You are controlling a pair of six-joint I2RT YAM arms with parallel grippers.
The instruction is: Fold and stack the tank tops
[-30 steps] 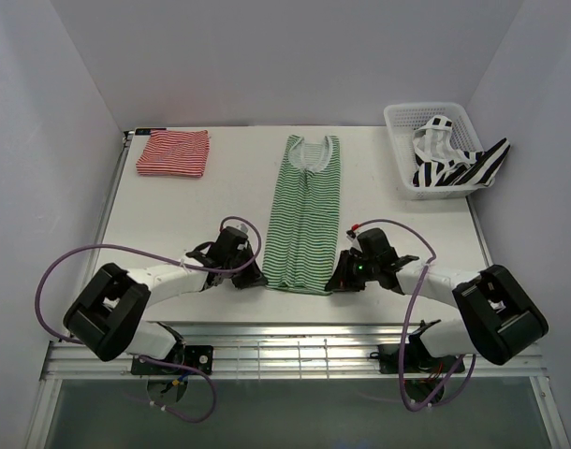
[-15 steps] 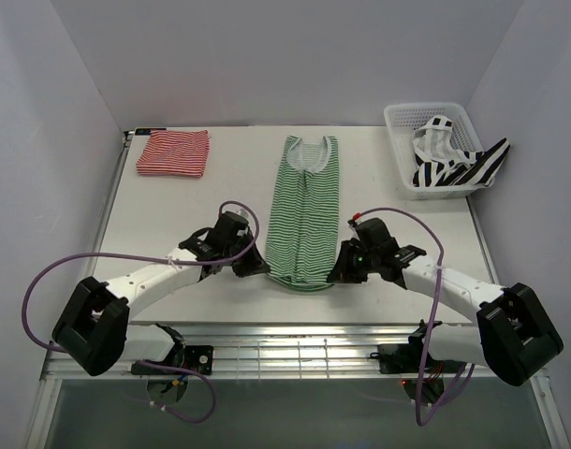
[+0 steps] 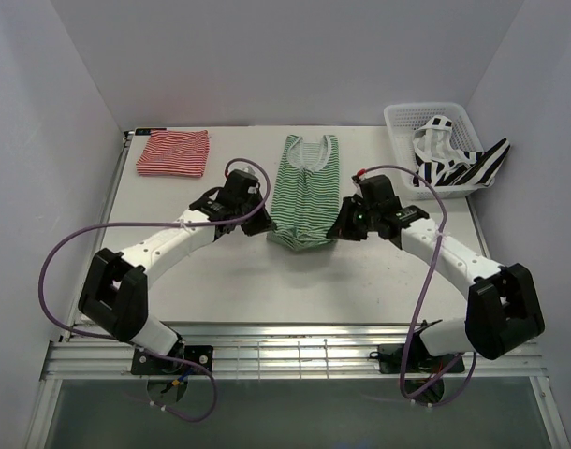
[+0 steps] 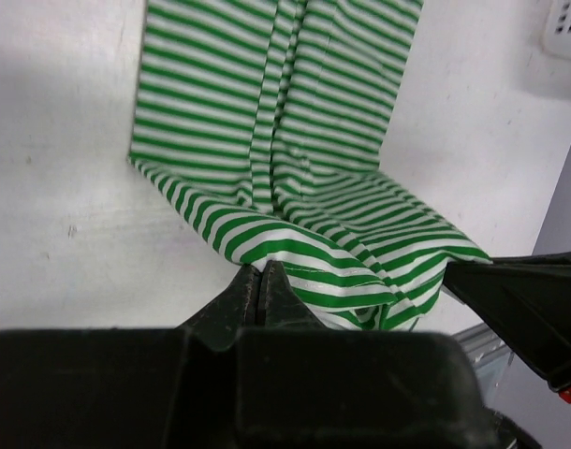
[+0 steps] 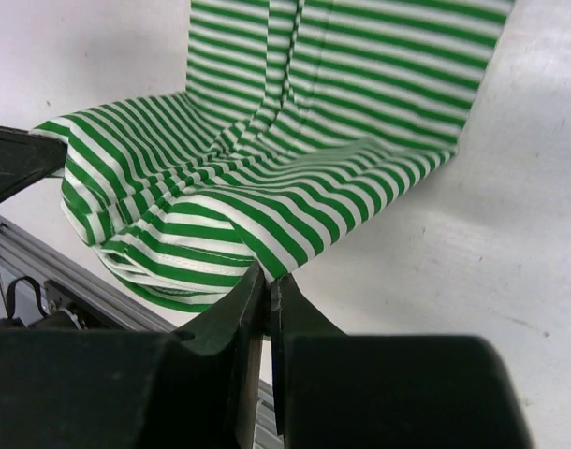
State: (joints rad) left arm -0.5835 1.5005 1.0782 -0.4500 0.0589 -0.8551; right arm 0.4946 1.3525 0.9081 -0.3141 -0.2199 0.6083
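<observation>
The green-and-white tank top [image 3: 305, 192] lies in the middle of the table, its near hem lifted and curled back over the rest. My left gripper [image 3: 263, 224] is shut on the hem's left corner [image 4: 267, 254]. My right gripper [image 3: 336, 230] is shut on the hem's right corner [image 5: 267, 251]. The hem sags between the two grippers, above the table. The red-and-white tank top [image 3: 174, 153] lies folded at the back left. The black-and-white tank top [image 3: 454, 161] sits crumpled in the white basket [image 3: 398, 123] at the back right and hangs over its rim.
The table's near edge and metal rail [image 3: 295, 348] run along the front. White walls close in the left, back and right sides. Purple cables [image 3: 65, 257] loop from both arms.
Both grippers have moved away from the near edge toward the back, carrying the green top's hem up and over the lower part of the top. The visible flat length has shortened.
</observation>
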